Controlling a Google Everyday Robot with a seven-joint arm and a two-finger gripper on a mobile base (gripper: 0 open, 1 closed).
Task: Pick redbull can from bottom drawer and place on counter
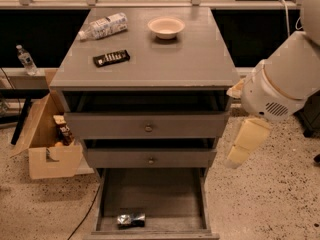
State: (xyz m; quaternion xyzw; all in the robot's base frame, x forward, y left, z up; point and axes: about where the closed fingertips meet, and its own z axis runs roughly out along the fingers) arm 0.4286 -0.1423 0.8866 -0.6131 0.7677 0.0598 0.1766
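One grey cabinet [75, 79] holds three drawers. The two upper drawers [148, 125] carry one round knob [148, 128] each. The bottom drawer [150, 191] is pulled out farthest at the cabinet's foot. One redbull can [131, 219] lies on its side on that drawer's floor, near the front edge and left of centre. The cabinet's tabletop [165, 59] bears three things: one clear bottle [103, 26] lying at the back left, one pale bowl [166, 27] at the back centre, and one black bar packet [111, 58] on the left. One open cardboard box [50, 156] stands left of the cabinet. The single end effector [244, 143] hangs right of the cabinet, a little above tabletop height and apart from it. It is spread open.
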